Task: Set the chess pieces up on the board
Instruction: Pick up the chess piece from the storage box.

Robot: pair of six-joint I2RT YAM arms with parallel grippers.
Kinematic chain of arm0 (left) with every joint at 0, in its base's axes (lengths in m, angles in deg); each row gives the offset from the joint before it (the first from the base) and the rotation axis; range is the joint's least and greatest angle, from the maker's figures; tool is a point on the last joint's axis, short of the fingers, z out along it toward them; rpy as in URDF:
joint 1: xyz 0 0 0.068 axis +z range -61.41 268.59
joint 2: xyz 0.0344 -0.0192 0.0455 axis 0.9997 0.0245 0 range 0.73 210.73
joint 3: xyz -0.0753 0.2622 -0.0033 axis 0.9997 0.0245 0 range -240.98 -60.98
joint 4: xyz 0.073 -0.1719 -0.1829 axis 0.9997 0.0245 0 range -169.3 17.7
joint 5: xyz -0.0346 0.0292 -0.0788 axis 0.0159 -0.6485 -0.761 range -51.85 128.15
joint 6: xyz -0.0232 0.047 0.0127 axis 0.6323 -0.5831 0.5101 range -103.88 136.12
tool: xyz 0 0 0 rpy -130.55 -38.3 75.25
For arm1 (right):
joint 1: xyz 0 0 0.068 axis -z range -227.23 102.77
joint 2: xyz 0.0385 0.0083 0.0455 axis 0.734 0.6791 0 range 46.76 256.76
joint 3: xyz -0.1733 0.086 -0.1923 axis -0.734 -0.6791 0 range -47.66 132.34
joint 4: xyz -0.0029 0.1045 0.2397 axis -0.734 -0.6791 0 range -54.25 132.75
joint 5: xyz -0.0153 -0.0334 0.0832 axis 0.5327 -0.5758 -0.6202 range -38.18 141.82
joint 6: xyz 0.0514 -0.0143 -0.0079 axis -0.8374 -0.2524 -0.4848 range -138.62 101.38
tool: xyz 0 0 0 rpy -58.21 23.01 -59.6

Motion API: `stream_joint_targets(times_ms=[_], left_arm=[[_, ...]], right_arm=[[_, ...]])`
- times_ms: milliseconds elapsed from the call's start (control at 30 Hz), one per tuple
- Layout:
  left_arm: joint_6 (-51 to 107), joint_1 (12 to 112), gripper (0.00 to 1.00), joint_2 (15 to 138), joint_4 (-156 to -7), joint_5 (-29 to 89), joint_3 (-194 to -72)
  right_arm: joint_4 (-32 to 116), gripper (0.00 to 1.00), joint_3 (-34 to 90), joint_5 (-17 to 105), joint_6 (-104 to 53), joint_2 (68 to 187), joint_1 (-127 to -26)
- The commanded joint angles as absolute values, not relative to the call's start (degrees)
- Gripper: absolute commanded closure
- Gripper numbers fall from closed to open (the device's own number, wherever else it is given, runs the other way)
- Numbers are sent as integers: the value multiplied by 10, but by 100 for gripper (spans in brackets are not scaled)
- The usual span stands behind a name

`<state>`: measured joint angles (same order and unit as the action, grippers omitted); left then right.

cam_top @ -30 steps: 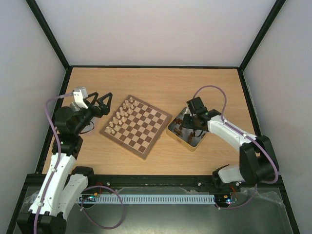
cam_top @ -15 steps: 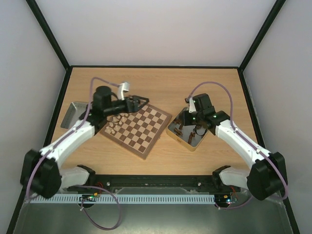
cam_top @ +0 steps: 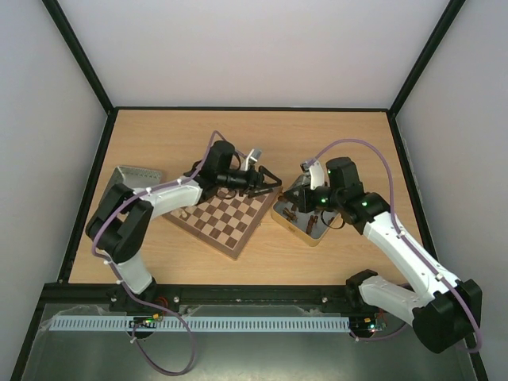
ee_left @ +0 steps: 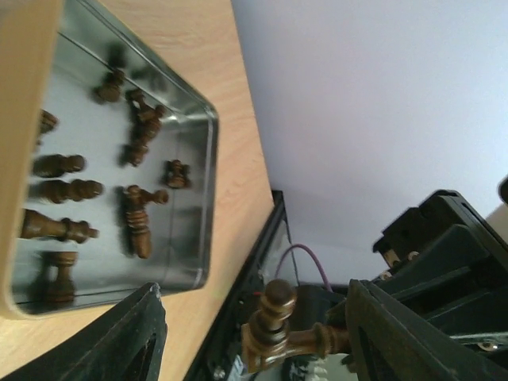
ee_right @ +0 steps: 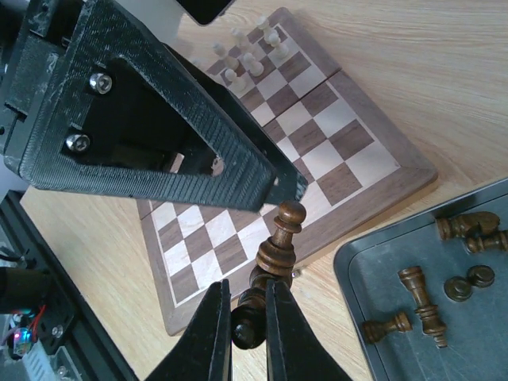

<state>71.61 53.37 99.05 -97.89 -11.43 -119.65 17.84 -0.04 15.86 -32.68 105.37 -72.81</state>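
Note:
The board (cam_top: 230, 216) lies mid-table, with cream chess pieces (ee_right: 248, 54) standing along its far-left side. My right gripper (ee_right: 248, 300) is shut on a dark brown piece (ee_right: 279, 242), with what looks like a second dark piece crossing it, held in the air between the board's right corner and the tin. My left gripper (cam_top: 268, 179) reaches across the board. It is open, and its fingers (ee_left: 119, 337) flank the held piece (ee_left: 274, 317) without touching it. Several more dark pieces (ee_left: 135, 218) lie in the tin.
The shiny metal tin (cam_top: 311, 230) sits just right of the board (ee_right: 317, 151). A grey tray (cam_top: 131, 176) lies at the table's left edge. The left arm (cam_top: 171, 194) stretches low over the board's far side. Black frame rails border the table.
My left arm has swung from the far left across the board to meet the right gripper, uncovering the grey tray. My right gripper has lifted slightly out of the tin.

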Motion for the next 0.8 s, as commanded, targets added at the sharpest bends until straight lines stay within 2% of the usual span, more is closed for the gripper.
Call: stream_joint_targets(times_ms=[0, 67, 233, 400, 767], left_arm=[[773, 524, 38, 999, -1054, -169, -1214], [773, 521, 41, 1004, -1056, -176, -1213], [762, 513, 55, 1015, -1044, -182, -1214], [742, 509, 61, 1025, -1017, -175, -1225], [716, 505, 53, 1049, -976, -155, -1249]], right_arm=[[192, 98, -6, 132, -317, 1048, -730], [193, 98, -6, 131, -318, 1049, -730], [195, 98, -5, 132, -321, 1051, -730], [198, 98, -6, 135, -325, 1053, -730], [204, 98, -9, 158, -335, 1060, -730]])
